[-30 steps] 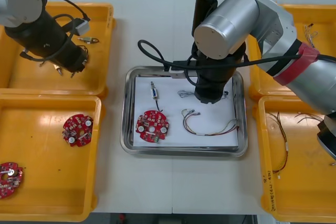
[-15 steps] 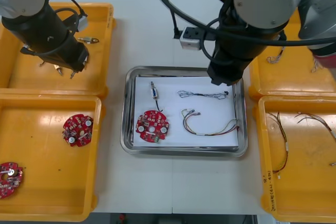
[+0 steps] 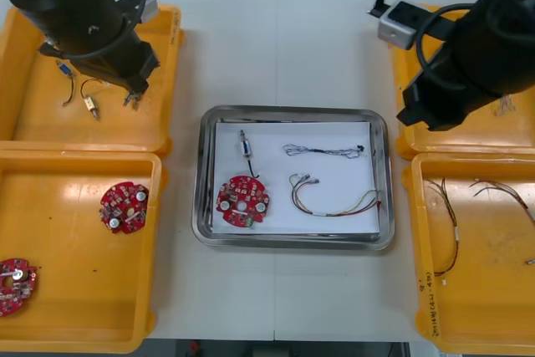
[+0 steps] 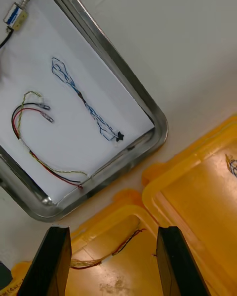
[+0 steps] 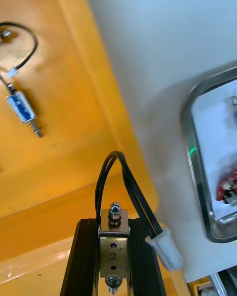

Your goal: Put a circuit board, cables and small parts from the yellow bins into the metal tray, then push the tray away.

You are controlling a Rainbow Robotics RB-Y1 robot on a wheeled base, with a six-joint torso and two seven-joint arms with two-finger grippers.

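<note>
Left gripper [image 5: 114, 227] clamped tight, right gripper [image 4: 113, 232] fingers wide apart.

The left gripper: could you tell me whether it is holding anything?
Shut on a small metal part: fingers of the left gripper press its sides over a yellow bin, its black cable looping beyond them.

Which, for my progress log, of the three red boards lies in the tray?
The circuit board on the metal tray's white inside; the other two boards lie in a yellow bin at left.
</note>
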